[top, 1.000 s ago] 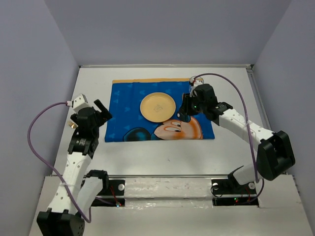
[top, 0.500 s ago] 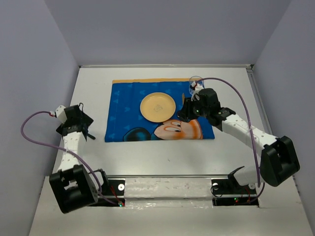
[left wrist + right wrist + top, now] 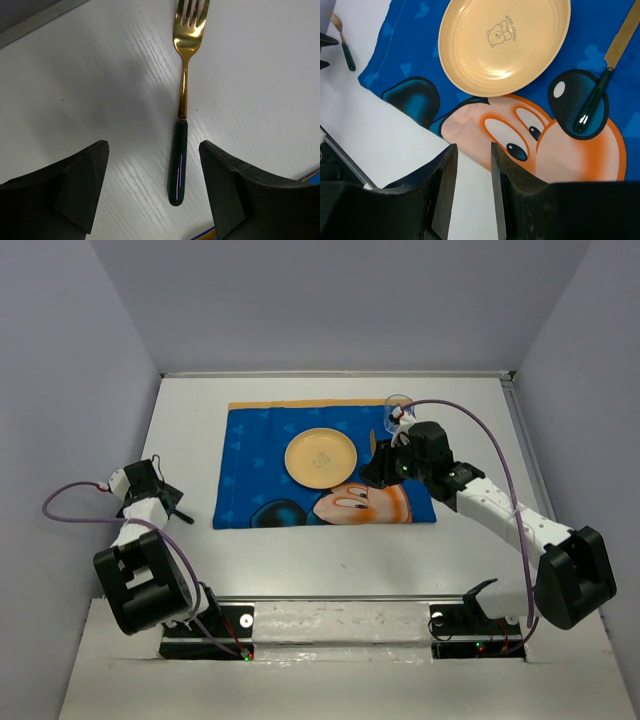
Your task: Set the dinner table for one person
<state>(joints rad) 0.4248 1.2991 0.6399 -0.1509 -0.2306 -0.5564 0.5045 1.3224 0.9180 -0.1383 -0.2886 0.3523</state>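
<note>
Left of the placemat (image 3: pixel 255 445), on the bare white dinner table (image 3: pixel 330 552), a gold fork (image 3: pixel 181 110) with a dark green handle lies flat, its handle end nearest the mat's edge. The left gripper (image 3: pixel 152 147) hangs over it with its jaws released wide, one either side of the handle and touching nothing. On the placemat sits a yellow plate (image 3: pixel 504 45), with a knife (image 3: pixel 602 82) just to its right. Above the mat the right gripper (image 3: pixel 474 150) hovers, narrowly parted and grasping nothing
</note>
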